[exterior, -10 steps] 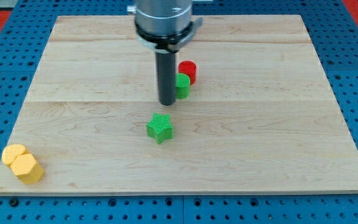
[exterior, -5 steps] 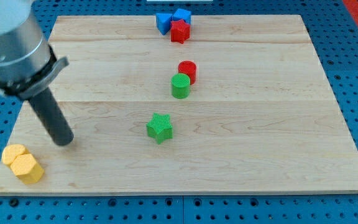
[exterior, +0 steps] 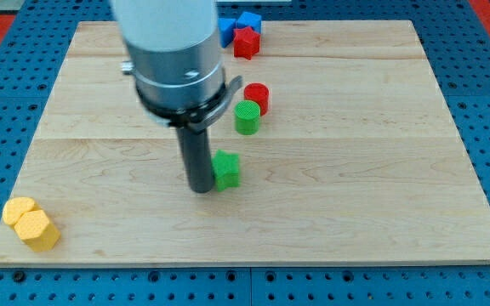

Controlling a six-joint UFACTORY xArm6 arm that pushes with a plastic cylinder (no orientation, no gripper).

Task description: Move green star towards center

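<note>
The wooden bench fills most of the view, with the arm's grey body and dark rod standing over its middle. There is no claw on this rig, so nothing opens, closes or holds; the rod simply ends in my tip, which rests on the bench.

Taking the green star as landmark: my tip sits right against its left side, touching or nearly so, and partly hides it. Above and slightly right of the star stands the green cylinder, with the red cylinder touching it on its upper right. Far above the star, at the bench's top edge, a red block and blue blocks huddle together. Far to the star's lower left lie two yellow blocks.

The push itself appears to be in hand. The star lies a little below and left of centre, so the next move calls for a short shove rightward and slightly upward, stopping before the green cylinder.
</note>
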